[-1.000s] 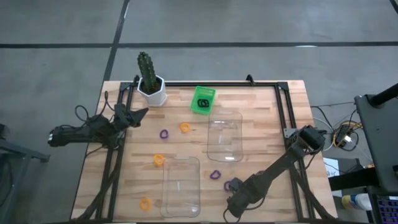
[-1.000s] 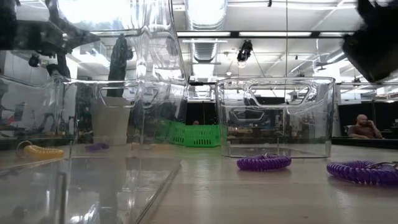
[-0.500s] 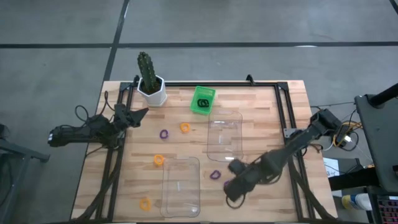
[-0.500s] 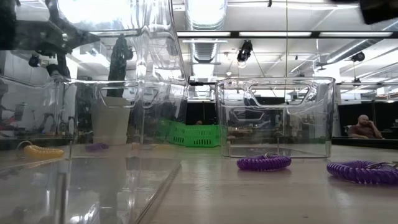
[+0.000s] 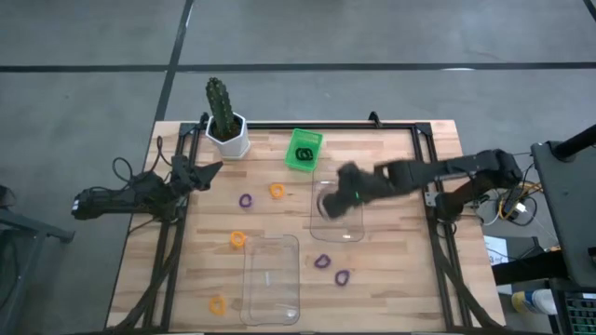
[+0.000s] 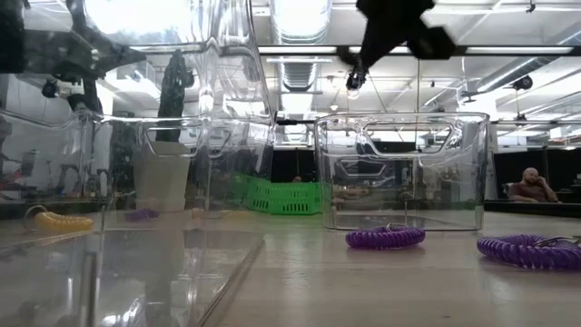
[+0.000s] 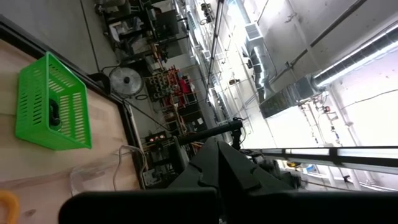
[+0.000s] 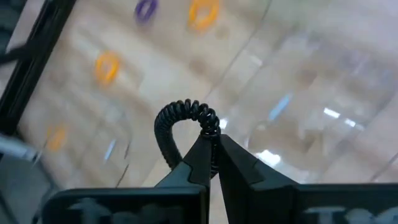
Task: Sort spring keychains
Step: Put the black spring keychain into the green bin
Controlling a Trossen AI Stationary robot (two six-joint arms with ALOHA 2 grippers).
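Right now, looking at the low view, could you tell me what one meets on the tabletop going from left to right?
Orange keychain → white cactus pot → green bin → clear tray with a purple keychain in front of it → second purple keychain at the right edge.

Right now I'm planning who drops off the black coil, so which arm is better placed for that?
The right. Its end effector is shut on the black coil and hangs over the clear tray near the green bin. The left end effector sits at the table's left edge, holding nothing.
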